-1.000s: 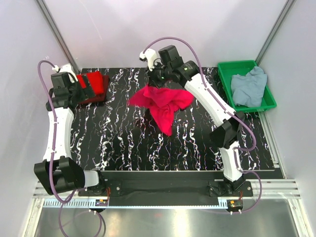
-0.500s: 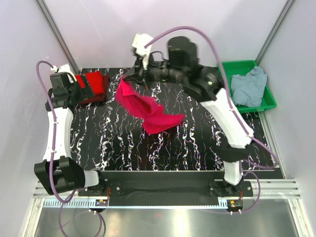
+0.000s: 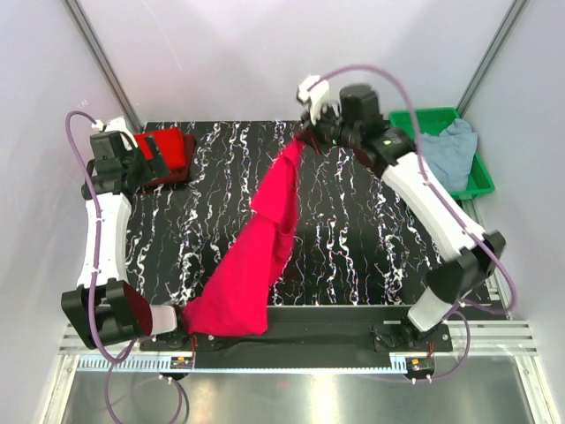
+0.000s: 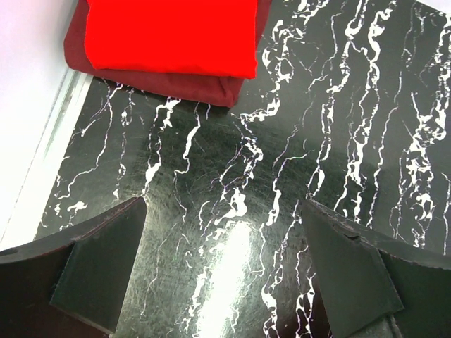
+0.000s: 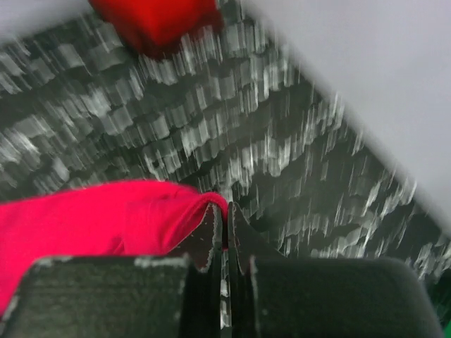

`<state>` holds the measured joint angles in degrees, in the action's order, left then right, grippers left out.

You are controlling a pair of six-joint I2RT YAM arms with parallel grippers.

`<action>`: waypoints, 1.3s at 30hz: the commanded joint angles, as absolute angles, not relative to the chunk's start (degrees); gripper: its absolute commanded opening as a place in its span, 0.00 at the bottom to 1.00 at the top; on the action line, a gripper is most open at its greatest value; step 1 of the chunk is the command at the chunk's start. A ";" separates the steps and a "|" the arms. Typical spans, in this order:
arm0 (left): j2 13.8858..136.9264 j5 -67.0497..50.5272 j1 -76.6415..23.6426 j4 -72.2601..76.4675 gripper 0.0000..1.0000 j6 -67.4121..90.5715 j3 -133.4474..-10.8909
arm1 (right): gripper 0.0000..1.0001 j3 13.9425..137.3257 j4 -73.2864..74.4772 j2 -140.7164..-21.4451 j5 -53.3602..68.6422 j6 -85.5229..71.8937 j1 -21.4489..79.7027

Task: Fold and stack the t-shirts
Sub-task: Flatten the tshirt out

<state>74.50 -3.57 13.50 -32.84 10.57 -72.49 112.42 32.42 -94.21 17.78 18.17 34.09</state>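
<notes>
Right gripper (image 5: 225, 225): your fingers are pressed together on a fold of the crimson t-shirt (image 3: 256, 247), with cloth pinched between them. The wrist view is blurred, but the clamp itself reads plainly.
Where the right gripper is: raised above the far middle of the worktop (image 3: 353, 247).
Crimson t-shirt: it trails from that grasp as one long drawn-out band. Its lower end spreads wide over the near edge of the worktop, beside the left arm's base.
Long axis: diagonal, from far centre down to near left. The whole shirt lies to the near-left of your right gripper.
Left gripper (image 4: 224, 211): fingers apart with nothing between them, hovering over bare worktop at the far left, just on the near side of the folded stack (image 3: 168, 150).
Folded stack: a bright red shirt folded on top of a darker red one, in the far-left corner.
Grey-blue t-shirt (image 3: 446, 155): crumpled in the green tray (image 3: 410, 119) at the far right, not yet folded.
Step in hand: probably drawing the shirt out so it can be laid flat for folding.
Nearer arm: the free lower end is on your left arm's side, though the left gripper is well apart from it.
Next move: probably bring the left gripper back to the near end, or lower the right gripper along the diagonal.
Risk: the near end could slide off the worktop's edge.
</notes>
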 commanded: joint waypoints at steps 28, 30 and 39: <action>71.89 -12.66 13.80 -30.76 0.99 7.91 -68.64 | 0.83 87.54 28.57 -103.37 20.44 14.85 9.49; 71.72 -12.66 13.80 -30.50 0.99 7.91 -68.03 | 0.81 88.67 28.13 -102.66 23.10 16.17 11.32; 71.02 -12.74 13.80 -30.32 0.99 7.82 -66.71 | 0.70 91.58 40.33 -107.21 29.79 24.61 22.67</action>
<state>73.21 -11.42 13.52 -32.86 8.64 -66.98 90.08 34.72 -106.74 25.19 21.19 19.94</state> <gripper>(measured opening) 0.987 0.704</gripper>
